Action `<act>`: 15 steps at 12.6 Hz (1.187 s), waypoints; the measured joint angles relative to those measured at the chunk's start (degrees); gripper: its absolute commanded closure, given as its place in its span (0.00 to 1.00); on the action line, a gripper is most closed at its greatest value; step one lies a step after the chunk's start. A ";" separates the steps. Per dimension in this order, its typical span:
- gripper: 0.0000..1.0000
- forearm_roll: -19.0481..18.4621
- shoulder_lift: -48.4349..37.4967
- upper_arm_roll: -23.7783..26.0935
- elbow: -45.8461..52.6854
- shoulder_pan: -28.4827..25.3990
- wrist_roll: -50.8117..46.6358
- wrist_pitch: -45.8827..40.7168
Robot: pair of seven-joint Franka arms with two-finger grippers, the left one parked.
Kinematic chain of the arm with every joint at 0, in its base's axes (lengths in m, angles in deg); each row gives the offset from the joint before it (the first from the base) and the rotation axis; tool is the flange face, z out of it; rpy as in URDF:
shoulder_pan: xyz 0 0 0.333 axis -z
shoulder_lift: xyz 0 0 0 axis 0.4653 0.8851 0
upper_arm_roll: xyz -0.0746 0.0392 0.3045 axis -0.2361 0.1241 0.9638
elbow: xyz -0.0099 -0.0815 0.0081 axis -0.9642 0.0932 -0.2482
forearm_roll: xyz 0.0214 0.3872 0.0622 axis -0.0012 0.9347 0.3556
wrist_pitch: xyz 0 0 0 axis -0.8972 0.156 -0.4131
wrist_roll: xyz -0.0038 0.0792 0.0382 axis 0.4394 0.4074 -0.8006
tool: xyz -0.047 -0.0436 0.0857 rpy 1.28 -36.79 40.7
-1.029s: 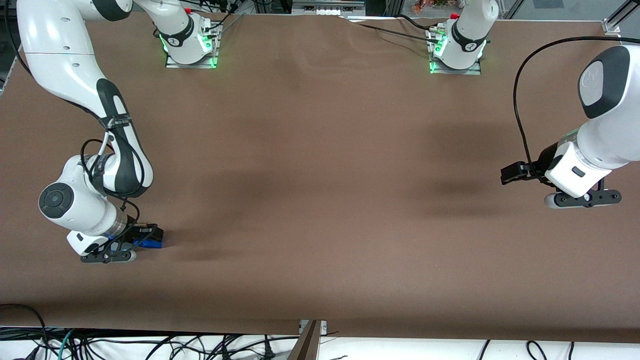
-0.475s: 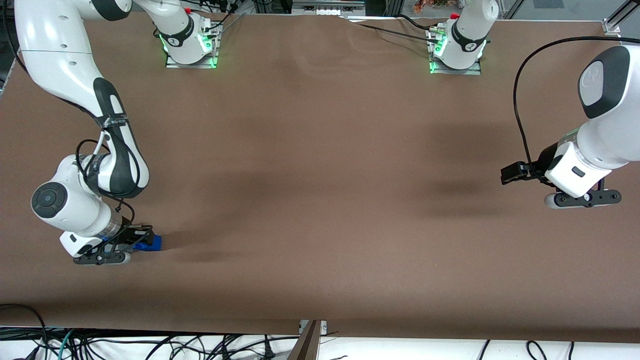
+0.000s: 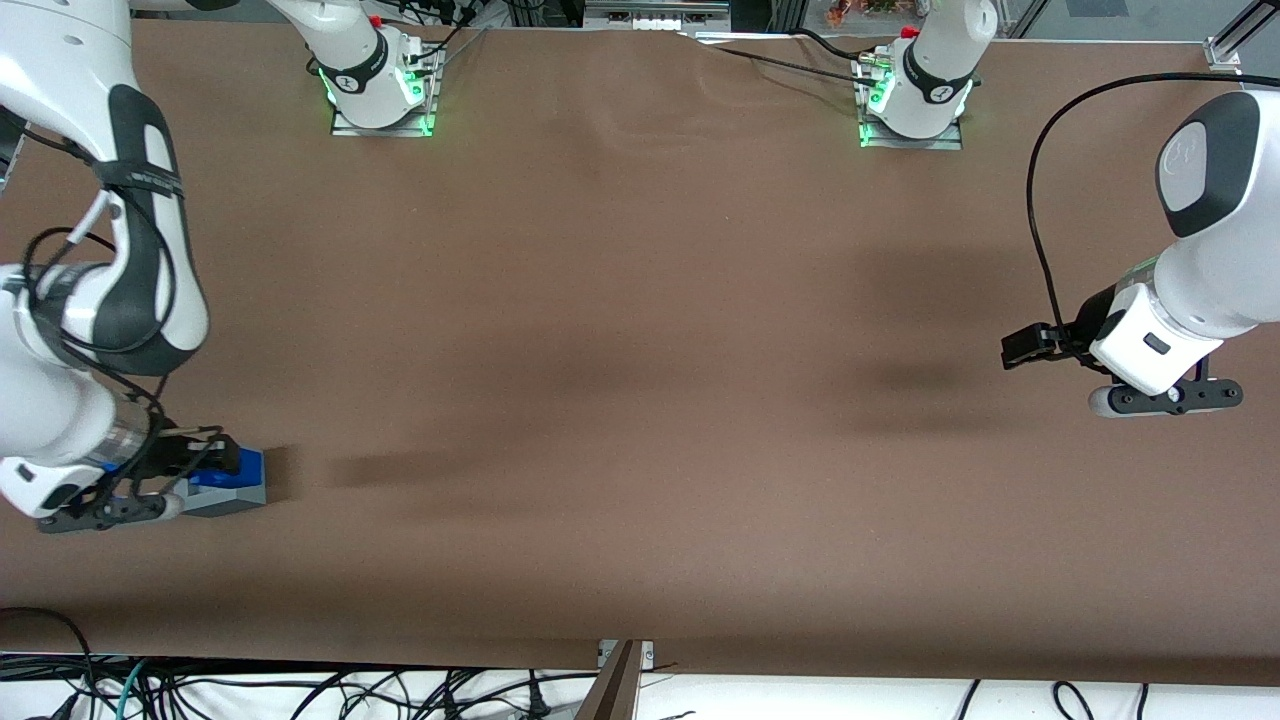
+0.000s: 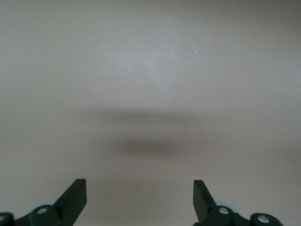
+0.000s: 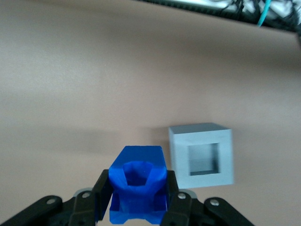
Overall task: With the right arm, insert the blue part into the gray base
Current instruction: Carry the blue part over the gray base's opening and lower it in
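Observation:
My right arm's gripper (image 3: 205, 462) is near the working arm's end of the table, close to the front edge. It is shut on the blue part (image 3: 232, 467), which it holds above the brown table. The gray base (image 3: 228, 498) stands on the table right by the blue part, partly covered by it in the front view. In the right wrist view the gripper (image 5: 138, 188) grips the blue part (image 5: 137, 162) by its sides. The gray base (image 5: 201, 154) sits beside it on the table, its square socket facing the camera and empty.
The brown table cover (image 3: 640, 350) spreads toward the parked arm's end. Two arm mounts with green lights (image 3: 380, 90) (image 3: 910, 95) stand at the edge farthest from the front camera. Cables (image 3: 300, 690) hang below the front edge.
The right arm has lifted the blue part up off the table. The gray base, unseen before, now shows by the gripper.

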 measured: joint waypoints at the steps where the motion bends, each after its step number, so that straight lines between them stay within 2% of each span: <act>1: 0.62 0.00 0.06 -0.14 0.41 0.88 2.51 -0.01; 5: 0.62 0.00 1.60 -0.20 0.42 4.01 8.78 3.21; 15: 0.62 0.00 6.07 -0.22 0.42 6.18 11.18 5.28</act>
